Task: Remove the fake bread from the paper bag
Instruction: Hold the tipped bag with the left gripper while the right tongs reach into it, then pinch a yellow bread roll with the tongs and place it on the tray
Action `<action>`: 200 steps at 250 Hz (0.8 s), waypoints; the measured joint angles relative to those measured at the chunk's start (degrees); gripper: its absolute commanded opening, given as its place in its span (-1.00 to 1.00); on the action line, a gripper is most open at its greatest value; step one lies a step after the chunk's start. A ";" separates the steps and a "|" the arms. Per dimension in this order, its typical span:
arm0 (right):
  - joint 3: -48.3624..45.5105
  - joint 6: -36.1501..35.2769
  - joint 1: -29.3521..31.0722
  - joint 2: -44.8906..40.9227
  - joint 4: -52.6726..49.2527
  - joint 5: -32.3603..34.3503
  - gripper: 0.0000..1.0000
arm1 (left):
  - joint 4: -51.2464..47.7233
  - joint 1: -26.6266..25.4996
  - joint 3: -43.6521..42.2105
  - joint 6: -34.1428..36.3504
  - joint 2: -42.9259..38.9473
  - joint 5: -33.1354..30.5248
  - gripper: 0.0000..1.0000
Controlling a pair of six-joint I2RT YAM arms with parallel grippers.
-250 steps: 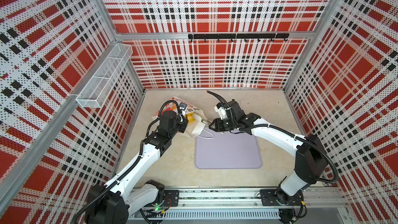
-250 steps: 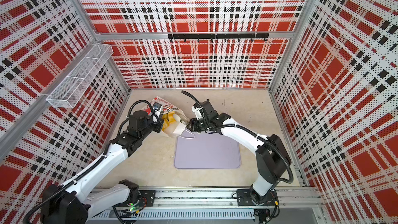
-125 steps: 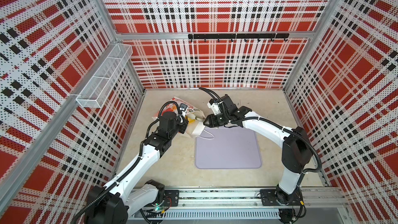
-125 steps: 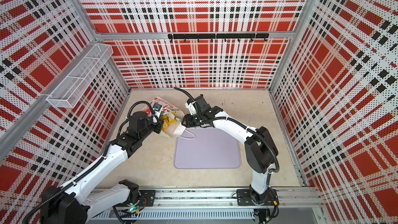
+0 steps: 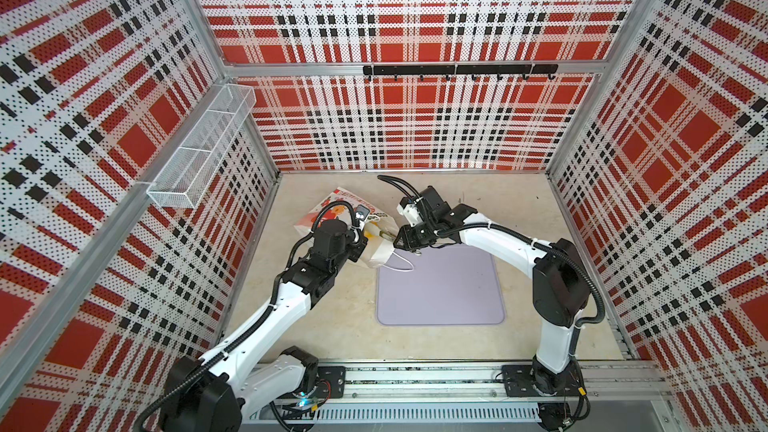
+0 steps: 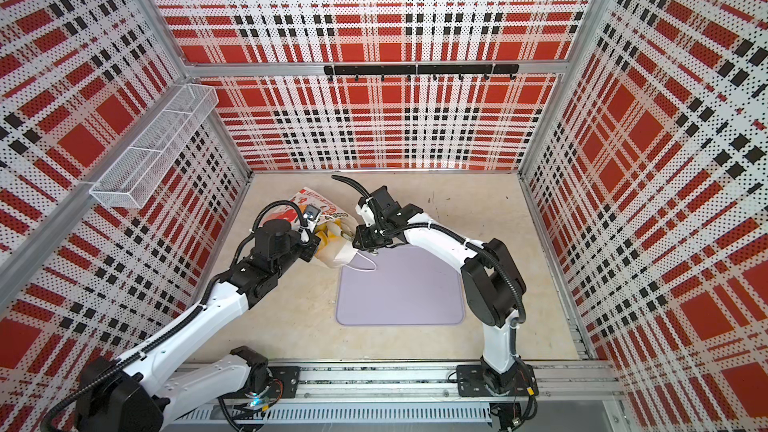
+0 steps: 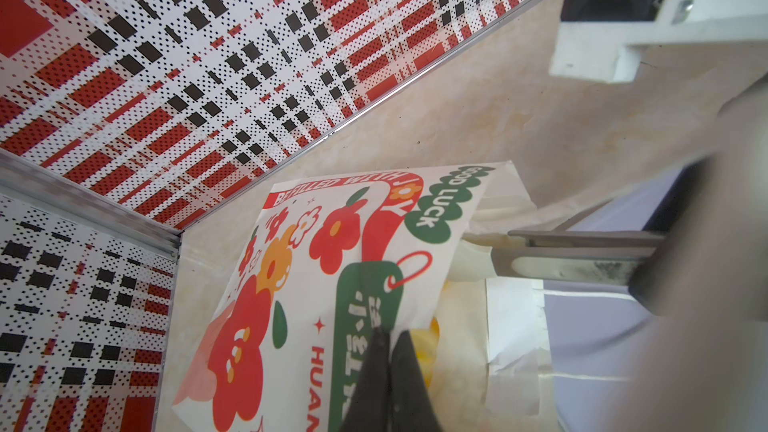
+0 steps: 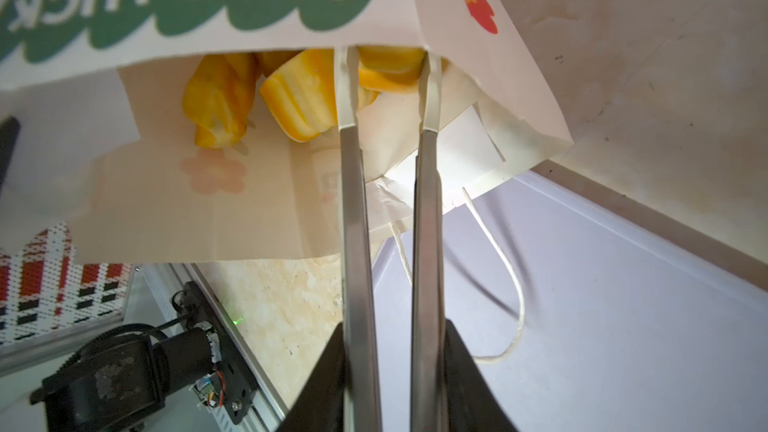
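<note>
The right arm [image 5: 498,243] has folded in since a second ago: its elbow has swung toward the middle and the right gripper [image 8: 388,58] has pushed on into the mouth of the bag [image 5: 334,213]. The left arm [image 5: 286,309] has shifted slightly to the right, and the bag lies where it lay.

Now, biggest first. The beige table [image 5: 519,209] carries everything, and on it we see both arms reaching toward the back left and meeting at the bag. The lavender tray [image 5: 440,297] lies flat at the middle. The bag lies on its side at the tray's far left corner, printed side up and mouth toward the tray, its lower lip resting on that corner.

We have the left gripper [image 7: 390,338] pressed together on the edge of the bag's upper panel. That panel is lifted off the lower one, so the mouth gapes. The right gripper's long fingers [image 8: 353,201] stand a little apart, tips just inside the mouth, with one yellow bread [image 8: 388,74] between them. Whether they pinch it, we can't tell.

The rest of the bread we can see sits just within the mouth: a fluted bun [image 8: 297,97] with a twisted loaf [image 8: 220,101] beside it. Smallest of all, the cord [image 8: 515,284] loops out of the bag onto the tray.
</note>
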 measured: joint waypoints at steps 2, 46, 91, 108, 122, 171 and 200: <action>0.00 -0.02 0.04 0.00 0.00 0.04 -0.65 | 0.00 -0.09 0.00 0.11 0.00 -0.17 -1.00; -0.24 0.09 1.84 -0.48 -0.96 1.51 -0.85 | -0.39 -3.06 -0.28 4.09 0.11 -5.57 -1.00; -3.67 0.96 3.58 -4.57 -1.22 3.61 -1.00 | -0.50 -6.82 -0.28 8.57 1.81 -13.60 -1.00; -5.01 1.46 4.24 -6.56 -1.70 4.42 -1.00 | -0.52 -8.41 -0.28 9.97 3.04 -16.65 -1.00; -5.99 1.86 4.70 -8.20 -2.27 4.94 -1.00 | -0.50 -9.66 -0.28 10.95 4.15 -19.12 -1.00; -11.37 3.15 6.08 -15.04 -3.04 6.69 -1.00 | -0.70 -11.15 -0.26 12.37 6.05 -23.52 -1.00; -15.89 4.20 6.38 -20.90 -4.04 7.43 -1.00 | -0.83 -11.04 -0.26 12.33 6.03 -24.39 -1.00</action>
